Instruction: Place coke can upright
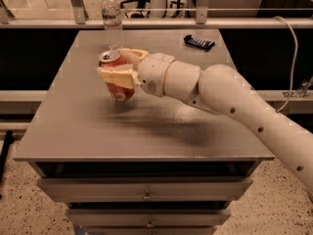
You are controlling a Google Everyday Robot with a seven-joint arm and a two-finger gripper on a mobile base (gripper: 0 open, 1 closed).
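1. One can (120,91) is clamped between the two fingers of the gripper (119,67), over the left middle of the table (73,131).
2. Its tab end is held uppermost, slightly tilted, seemingly so that the base can be set down flat.
3. Contact between base and table cannot be made out.
4. The can is held well apart from the bottle (111,18) behind, probably to avoid a knock.
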